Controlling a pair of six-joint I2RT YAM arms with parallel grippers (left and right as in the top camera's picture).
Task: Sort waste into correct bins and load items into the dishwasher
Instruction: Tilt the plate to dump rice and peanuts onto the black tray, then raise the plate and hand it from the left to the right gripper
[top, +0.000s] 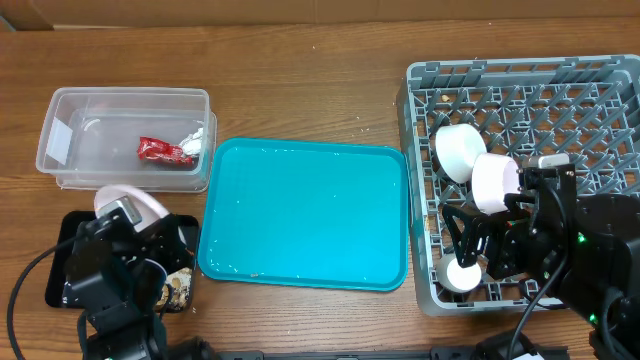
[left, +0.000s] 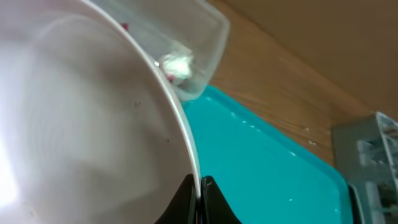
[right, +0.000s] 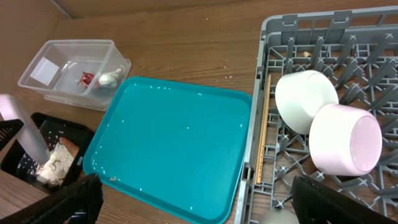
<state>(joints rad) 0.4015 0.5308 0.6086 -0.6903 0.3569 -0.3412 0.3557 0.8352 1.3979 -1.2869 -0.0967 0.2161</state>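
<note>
My left gripper (left: 200, 186) is shut on the rim of the white plate (left: 81, 124) and holds it tilted over the black tray (top: 72, 228), where tan food scraps (top: 178, 288) lie. The plate (top: 135, 203) shows pale above the left arm in the overhead view. The clear tub (top: 70, 110) holds the red wrapper (top: 158, 150) and the paper ball (top: 192, 143). Two white bowls (top: 460, 150) (top: 495, 183) lie on their sides in the grey dish rack (top: 520, 75). The chopsticks (right: 262, 134) lie along the rack's left edge. My right gripper (right: 199, 208) is open and empty above the rack's front left.
The large teal tray (top: 305, 210) lies between the bins and the rack, with a few crumbs on it. Both arms' bodies and cables fill the front of the table. Bare wood lies behind the teal tray.
</note>
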